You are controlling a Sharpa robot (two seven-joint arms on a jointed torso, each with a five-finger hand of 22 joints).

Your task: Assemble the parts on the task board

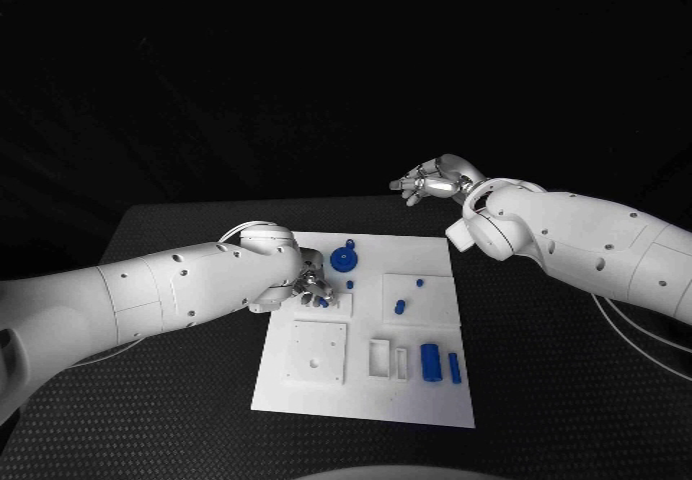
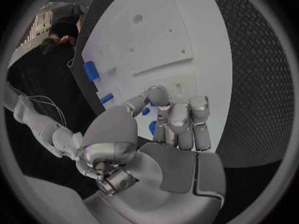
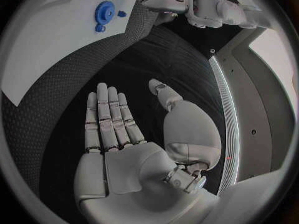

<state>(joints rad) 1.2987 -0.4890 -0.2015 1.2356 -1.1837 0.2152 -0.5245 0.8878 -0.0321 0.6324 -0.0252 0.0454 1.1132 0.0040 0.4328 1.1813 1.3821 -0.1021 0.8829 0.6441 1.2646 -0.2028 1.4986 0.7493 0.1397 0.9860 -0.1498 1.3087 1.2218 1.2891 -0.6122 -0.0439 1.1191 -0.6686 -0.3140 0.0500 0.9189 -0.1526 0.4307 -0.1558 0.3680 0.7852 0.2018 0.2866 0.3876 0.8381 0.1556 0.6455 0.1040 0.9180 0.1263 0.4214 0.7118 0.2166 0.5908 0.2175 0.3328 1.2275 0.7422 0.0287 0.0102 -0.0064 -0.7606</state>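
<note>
Left hand (image 1: 310,290) curls over small blue parts (image 2: 151,127) near the task board (image 1: 433,400)'s left edge, grip unclear; right hand (image 1: 428,182) hovers flat and empty beyond the far edge.

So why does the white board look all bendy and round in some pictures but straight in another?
In the head view the task board keeps straight edges. In the left wrist view the fisheye lens curves it behind the left hand. In the right wrist view its edge bows too, beyond the right hand, and the room behind is dark.
</note>
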